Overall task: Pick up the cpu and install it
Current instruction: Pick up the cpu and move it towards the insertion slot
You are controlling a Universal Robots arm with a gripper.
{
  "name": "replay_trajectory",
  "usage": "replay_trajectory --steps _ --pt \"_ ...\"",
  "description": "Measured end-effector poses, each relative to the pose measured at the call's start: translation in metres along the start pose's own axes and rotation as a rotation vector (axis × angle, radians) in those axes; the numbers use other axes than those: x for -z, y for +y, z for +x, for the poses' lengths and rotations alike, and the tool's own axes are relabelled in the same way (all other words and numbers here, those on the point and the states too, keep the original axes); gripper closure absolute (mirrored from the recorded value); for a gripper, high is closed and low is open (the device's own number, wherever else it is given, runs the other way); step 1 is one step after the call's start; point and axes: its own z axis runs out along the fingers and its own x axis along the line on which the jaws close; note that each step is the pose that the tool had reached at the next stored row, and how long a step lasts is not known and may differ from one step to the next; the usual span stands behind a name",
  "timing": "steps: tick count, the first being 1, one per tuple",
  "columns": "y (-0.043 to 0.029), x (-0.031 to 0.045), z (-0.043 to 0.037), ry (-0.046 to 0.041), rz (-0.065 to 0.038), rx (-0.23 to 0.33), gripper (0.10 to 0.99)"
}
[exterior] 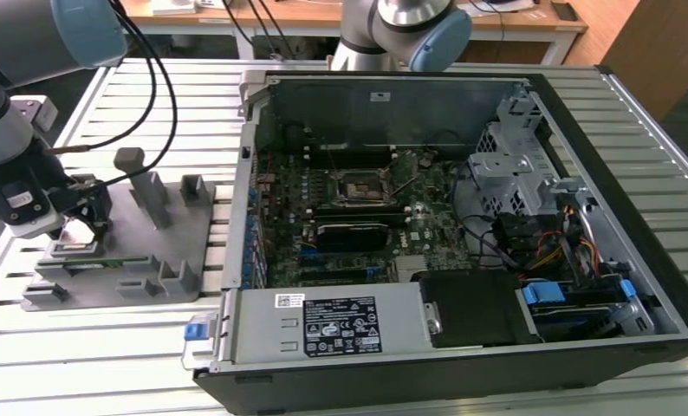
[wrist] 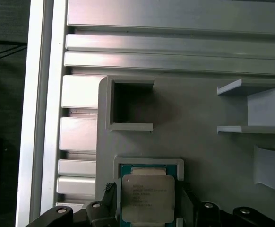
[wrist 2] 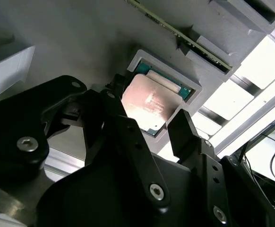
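Note:
The cpu [wrist: 148, 197], a flat square chip with a silver-grey top and a thin green edge, lies in a square pocket of the grey fixture plate [wrist: 199, 142]. In the second wrist view the cpu [wrist 2: 149, 101] sits in the same pocket. My gripper [wrist: 147, 202] hangs low over it, open, with one black finger on each side of the chip and a small gap on both sides. The exterior view has the gripper [exterior: 78, 230] at its left, over the fixture plate [exterior: 130, 260]. The motherboard socket [exterior: 356, 186] lies in the open computer case [exterior: 437, 234].
Grey blocks and posts [exterior: 147, 195] stand up from the fixture plate beside the gripper. An empty square recess [wrist: 130, 105] and a bracket [wrist: 255, 109] lie beyond the cpu pocket. Cables [exterior: 147, 95] trail from the arm. A second robot arm [exterior: 402, 35] stands behind the case.

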Motion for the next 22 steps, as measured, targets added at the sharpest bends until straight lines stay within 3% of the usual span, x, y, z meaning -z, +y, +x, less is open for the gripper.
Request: replay_trajectory --steps 5,22 --pt "0.0000 0.0012 0.0000 -0.0006 0.000 0.000 0.549" --pt "0.0005 0.0107 0.0001 -0.0004 0.000 0.000 0.549"
